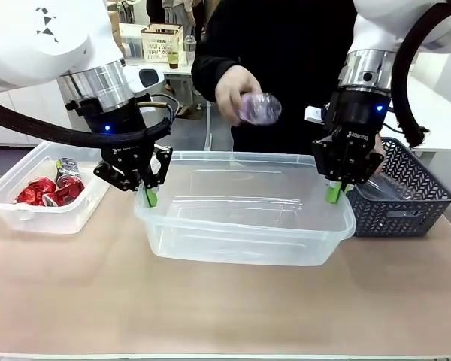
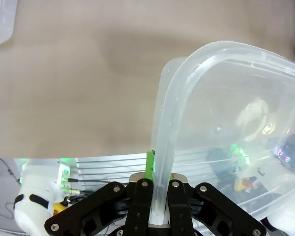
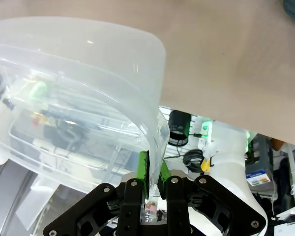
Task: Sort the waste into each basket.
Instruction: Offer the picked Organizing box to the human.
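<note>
The left pincer (image 1: 149, 194) is clamping shut on one end rim of a clear tub (image 1: 244, 248). The right pincer (image 1: 334, 189) is pinching the opposite rim, so the tub is spanning the gap between them. Above and between the pincers, a person's hand (image 1: 234, 92) is holding a clear bottle (image 1: 260, 108). Outside the left pincer, a second tub (image 1: 15, 210) is holding red cans (image 1: 49, 192), and outside the right pincer a dark basket (image 1: 417, 207) is sitting. The held tub is looking light, thin, bendy and probably slick, so gripping both end rims is seeming wise. The wrist views are showing close up the green pads (image 2: 150, 164) sandwiching the thin wall, while the front view is giving the hand, bottle and cans.
</note>
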You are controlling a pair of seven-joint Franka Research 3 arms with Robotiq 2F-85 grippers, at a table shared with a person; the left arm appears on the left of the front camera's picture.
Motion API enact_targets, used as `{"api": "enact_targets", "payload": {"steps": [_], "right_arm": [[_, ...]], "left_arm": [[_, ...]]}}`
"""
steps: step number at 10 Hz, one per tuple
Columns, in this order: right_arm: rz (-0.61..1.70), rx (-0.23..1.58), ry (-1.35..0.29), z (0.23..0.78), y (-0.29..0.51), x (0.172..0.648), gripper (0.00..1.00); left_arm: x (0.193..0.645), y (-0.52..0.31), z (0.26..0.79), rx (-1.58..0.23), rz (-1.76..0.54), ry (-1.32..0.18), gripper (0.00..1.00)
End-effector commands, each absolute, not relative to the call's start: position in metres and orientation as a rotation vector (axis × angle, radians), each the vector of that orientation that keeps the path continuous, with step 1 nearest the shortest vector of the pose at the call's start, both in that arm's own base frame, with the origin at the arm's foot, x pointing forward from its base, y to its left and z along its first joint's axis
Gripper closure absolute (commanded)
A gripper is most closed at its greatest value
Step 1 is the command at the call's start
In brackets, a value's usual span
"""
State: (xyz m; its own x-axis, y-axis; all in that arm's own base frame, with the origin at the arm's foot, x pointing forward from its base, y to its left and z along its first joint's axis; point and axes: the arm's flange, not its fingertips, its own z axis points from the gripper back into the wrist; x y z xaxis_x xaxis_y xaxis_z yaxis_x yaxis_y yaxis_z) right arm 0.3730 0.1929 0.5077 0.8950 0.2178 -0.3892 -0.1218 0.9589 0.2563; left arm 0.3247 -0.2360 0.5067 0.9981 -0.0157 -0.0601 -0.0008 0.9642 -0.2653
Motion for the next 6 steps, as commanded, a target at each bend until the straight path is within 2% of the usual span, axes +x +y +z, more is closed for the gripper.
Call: {"api": "enact_targets", "payload": {"steps": [1,6], "right_arm": [[0.197,0.222,0.442,0.5136,0.1932,0.3723,1.0],[0.197,0.222,0.442,0.5136,0.1932,0.3723,1.0]], "left_arm": [[0.3242,-0.2312,0.5051,-0.277,0.019,0.06,1.0],[0.3242,-0.2312,0.5051,-0.277,0.019,0.06,1.0]]}}
